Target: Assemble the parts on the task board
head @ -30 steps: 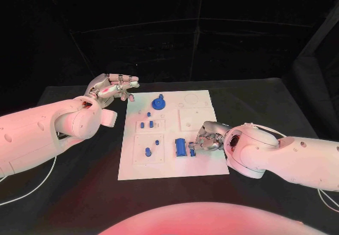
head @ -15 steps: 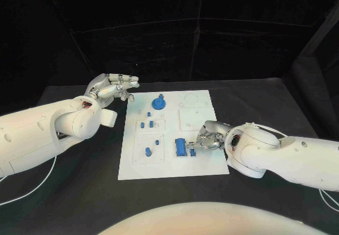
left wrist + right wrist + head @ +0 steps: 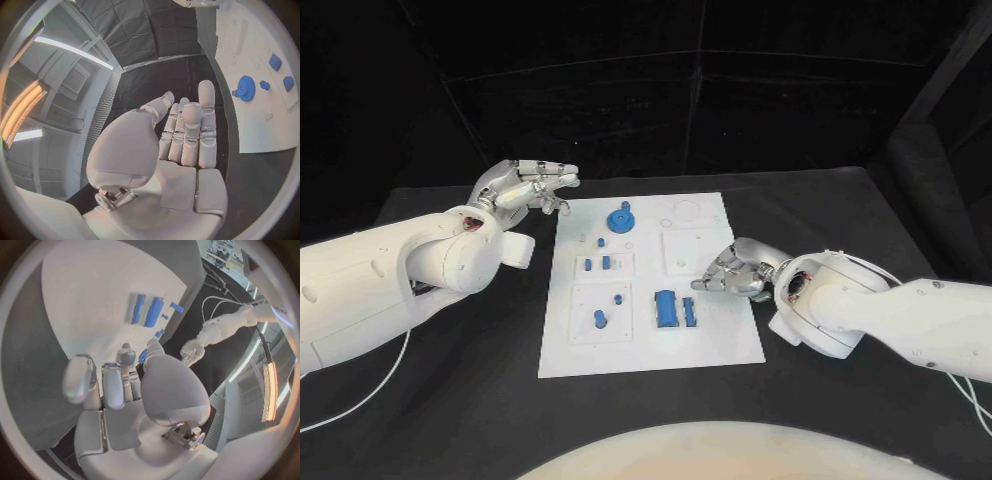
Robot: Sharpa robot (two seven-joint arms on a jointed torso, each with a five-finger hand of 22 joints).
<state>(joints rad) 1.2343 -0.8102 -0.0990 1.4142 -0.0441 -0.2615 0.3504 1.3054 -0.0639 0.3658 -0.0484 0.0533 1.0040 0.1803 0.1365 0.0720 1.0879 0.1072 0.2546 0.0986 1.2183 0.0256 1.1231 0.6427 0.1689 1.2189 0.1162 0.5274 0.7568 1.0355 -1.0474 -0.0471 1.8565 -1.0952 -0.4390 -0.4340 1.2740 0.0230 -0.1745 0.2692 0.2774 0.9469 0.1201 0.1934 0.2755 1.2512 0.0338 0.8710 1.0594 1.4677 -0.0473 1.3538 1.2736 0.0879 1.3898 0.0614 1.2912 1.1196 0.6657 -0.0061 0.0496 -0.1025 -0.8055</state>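
On the black table lies the flat white task board (image 3: 711,335) with a toothed blue gear (image 3: 620,215) and 2 blue bars (image 3: 676,308); right hand (image 3: 731,271), empty, fingers curled together, has lifted off them; left hand (image 3: 524,186) stays empty, loosely spread.

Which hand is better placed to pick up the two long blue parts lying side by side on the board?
The right hand, probably: it hovers empty over the task board's right edge, just beside those long blue parts. The left hand sits off the board's far left corner.
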